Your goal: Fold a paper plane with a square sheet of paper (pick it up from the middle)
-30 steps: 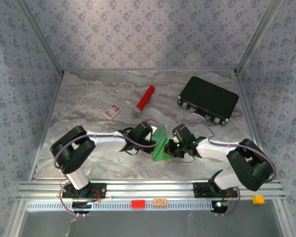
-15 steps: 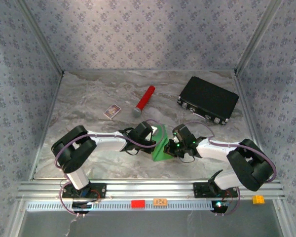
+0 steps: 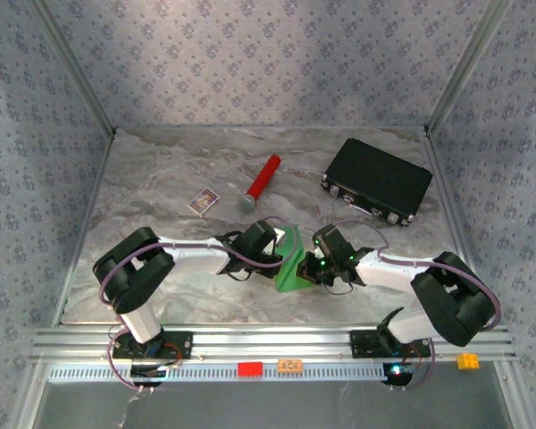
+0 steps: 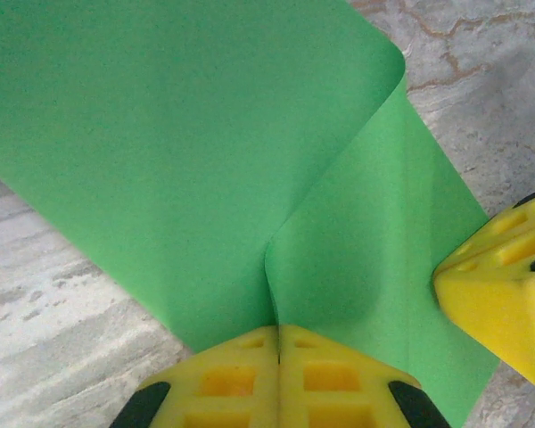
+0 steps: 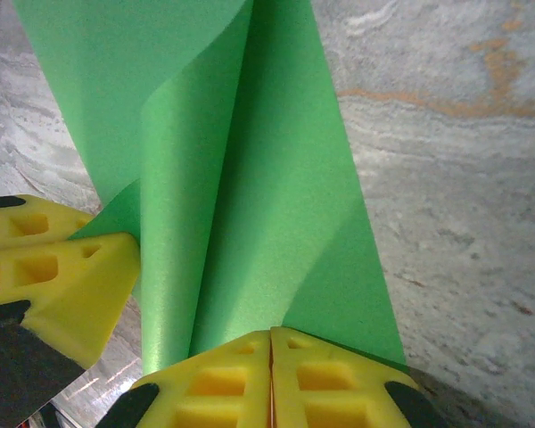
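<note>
Grey marbled tabletop (image 3: pixel 161 170), patterned walls. The square sheet of paper (image 3: pixel 291 264) sits mid-table toward the near edge, its long axis running near edge to far edge with the far end tipped slightly right. It is bright green, plain, loosely doubled over lengthwise, the fold still rounded. The left gripper (image 4: pixel 278 337) and right gripper (image 5: pixel 270 343) both have their fingers pressed together, pinching its opposite sides.

Top camera looks down from high behind; 2 wrist cameras sit close, facing each other, sharing the green sheet (image 4: pixel 160 134)
</note>
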### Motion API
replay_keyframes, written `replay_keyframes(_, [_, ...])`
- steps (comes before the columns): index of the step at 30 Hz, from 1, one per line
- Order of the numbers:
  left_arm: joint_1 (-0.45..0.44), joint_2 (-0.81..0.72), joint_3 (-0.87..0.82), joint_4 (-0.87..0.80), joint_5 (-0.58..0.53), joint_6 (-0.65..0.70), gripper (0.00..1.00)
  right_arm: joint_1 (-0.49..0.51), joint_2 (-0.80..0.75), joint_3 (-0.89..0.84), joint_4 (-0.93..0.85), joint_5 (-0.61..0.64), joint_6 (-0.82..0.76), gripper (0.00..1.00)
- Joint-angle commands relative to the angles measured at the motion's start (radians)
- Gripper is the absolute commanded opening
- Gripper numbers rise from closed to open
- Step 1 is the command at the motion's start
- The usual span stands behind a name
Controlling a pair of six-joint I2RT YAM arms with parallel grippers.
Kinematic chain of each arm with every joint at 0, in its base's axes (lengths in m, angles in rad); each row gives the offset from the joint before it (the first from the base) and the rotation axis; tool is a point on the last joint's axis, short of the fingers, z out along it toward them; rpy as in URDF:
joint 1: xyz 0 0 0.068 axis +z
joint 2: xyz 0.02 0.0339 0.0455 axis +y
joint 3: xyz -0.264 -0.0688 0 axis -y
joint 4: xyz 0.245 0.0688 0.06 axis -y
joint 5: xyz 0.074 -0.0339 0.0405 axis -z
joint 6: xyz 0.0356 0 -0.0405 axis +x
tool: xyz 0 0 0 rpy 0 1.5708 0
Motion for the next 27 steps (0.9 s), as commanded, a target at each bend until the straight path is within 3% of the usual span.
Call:
replay_keyframes(1, [0.008, -0.02, 0.013, 0.013, -0.006, 0.014, 0.0, -0.005, -0.011, -0.02, -0.056, 0.032, 0.015, 0.1])
replay_keyframes(27, [0.008, -0.01, 0.033, 0.017, 0.011, 0.018, 0.0, -0.007, -0.014, -0.021, -0.053, 0.032, 0.017, 0.1])
